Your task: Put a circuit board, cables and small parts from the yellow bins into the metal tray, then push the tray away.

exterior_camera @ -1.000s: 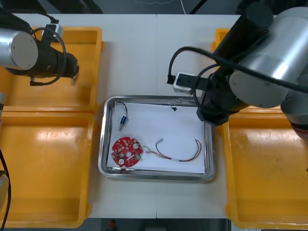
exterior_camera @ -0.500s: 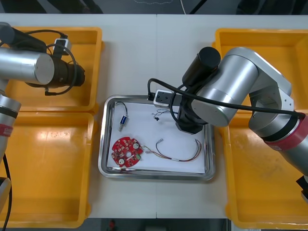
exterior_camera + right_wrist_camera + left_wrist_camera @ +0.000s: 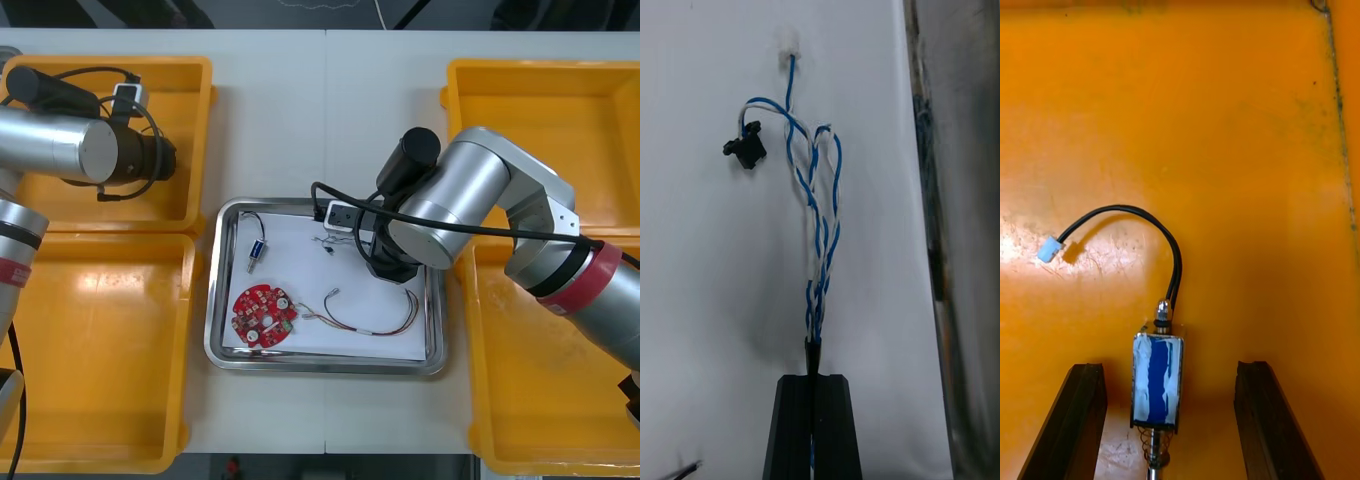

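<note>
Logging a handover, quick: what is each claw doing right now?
Left claw: open above a small metal part.
Right claw: shut on the blue and white cable.

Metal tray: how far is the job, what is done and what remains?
Done: circuit board, red and yellow cable and a black cable with a blue part lie in the metal tray. In hand: the right gripper, shut on the twisted blue and white cable, is over the tray; the left gripper is open around another black cable with a blue part in a yellow bin. Left: both placements, then the push.
</note>
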